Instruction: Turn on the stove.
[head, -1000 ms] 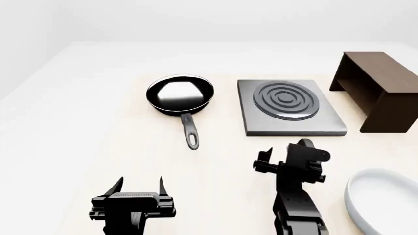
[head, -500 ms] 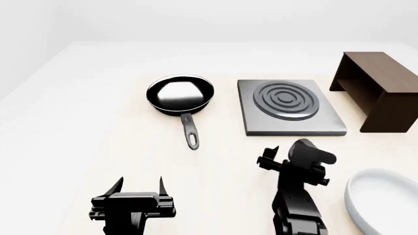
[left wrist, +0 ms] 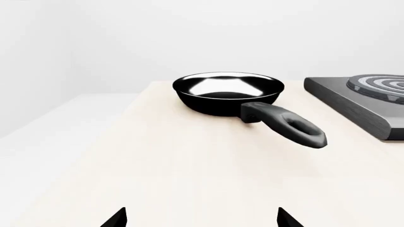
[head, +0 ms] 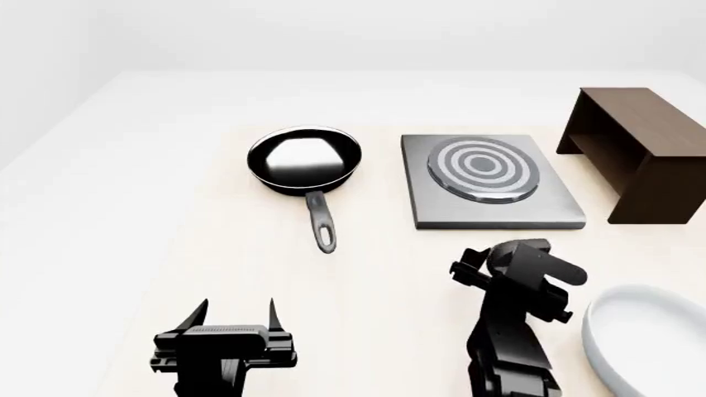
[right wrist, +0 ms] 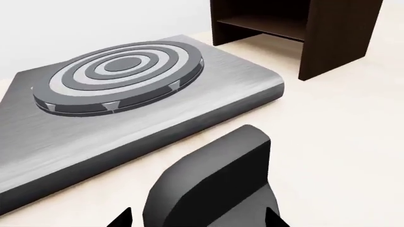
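Note:
The stove point(head: 491, 203) is a flat grey metal slab with concentric burner rings, right of centre on the table; it also shows in the right wrist view point(right wrist: 189, 101) and at the edge of the left wrist view point(left wrist: 366, 106). Its rings look pale and bright. The black round knob point(right wrist: 215, 184) sits just in front of the slab. My right gripper point(head: 485, 266) covers it in the head view. In the right wrist view, my right gripper point(right wrist: 197, 218) has its jaws on either side of the knob, closed against it. My left gripper point(head: 237, 308) is open and empty near the front.
A black frying pan point(head: 303, 157) with its handle towards me lies left of the stove. A dark brown box-shelf point(head: 646, 153) stands right of the stove. A white dish point(head: 646, 331) sits at the front right, beside my right arm.
My right gripper has twisted and shifted slightly right over the knob. The burner rings have turned from dark grey to pale and bright. The left arm has not moved.

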Tool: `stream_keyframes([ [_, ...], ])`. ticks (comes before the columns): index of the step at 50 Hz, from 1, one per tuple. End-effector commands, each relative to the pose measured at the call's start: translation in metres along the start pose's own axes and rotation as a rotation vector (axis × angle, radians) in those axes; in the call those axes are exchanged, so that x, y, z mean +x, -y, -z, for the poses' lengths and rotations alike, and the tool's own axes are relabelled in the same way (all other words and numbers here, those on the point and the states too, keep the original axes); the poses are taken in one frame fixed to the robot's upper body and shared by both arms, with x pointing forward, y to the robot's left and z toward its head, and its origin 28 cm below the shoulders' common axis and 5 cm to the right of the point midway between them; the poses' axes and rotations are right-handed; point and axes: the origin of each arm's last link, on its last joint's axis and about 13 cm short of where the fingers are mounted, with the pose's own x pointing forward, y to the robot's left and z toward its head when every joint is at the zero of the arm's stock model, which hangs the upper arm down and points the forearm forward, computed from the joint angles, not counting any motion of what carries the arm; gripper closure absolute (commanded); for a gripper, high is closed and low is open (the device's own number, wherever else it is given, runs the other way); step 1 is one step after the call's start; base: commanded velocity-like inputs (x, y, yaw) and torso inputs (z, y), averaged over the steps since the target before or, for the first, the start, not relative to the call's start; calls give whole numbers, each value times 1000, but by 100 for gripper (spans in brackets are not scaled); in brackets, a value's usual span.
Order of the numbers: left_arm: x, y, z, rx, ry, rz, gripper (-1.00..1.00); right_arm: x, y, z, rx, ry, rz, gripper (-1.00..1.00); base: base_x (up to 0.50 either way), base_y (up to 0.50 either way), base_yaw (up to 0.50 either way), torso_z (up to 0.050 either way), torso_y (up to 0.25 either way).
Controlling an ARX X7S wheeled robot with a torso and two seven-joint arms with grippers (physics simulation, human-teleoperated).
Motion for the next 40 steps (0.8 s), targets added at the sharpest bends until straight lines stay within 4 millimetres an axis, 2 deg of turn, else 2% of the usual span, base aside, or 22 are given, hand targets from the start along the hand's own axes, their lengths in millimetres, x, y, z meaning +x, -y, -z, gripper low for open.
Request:
stream_keyframes([
  [1,-1,0,-1,-2,5,-3,-100,-2,0,2,-17,17,-15,-100,0,0,0,0,0],
  [19,-1,-1,0,-1,6,-3,-100,-5,1,4,-19,19,-16,-100,0,0,0,0,0],
  [40,-1,0,-1,-1,6,-2,-100,-20,2,1,-16,33,-69,-100,0,0,0,0,0],
])
